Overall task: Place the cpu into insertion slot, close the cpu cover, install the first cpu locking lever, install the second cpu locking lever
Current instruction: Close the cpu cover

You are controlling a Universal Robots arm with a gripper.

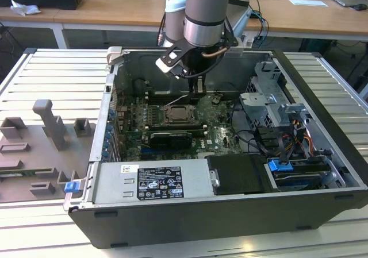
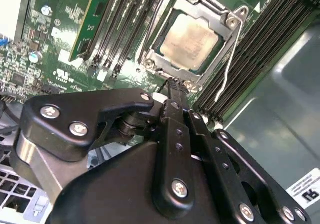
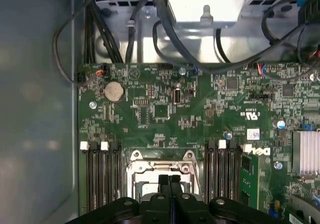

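You have the tool with its fingers pressed together on nothing, the tip just beside one edge of the insertion slot. The cpu lies flat in that slot, face up, its sides square with the slot's frame, and the cpu cover is down around it. Long memory slots hem the slot on two opposite sides, and a thin wire lever runs between the slot and one bank.
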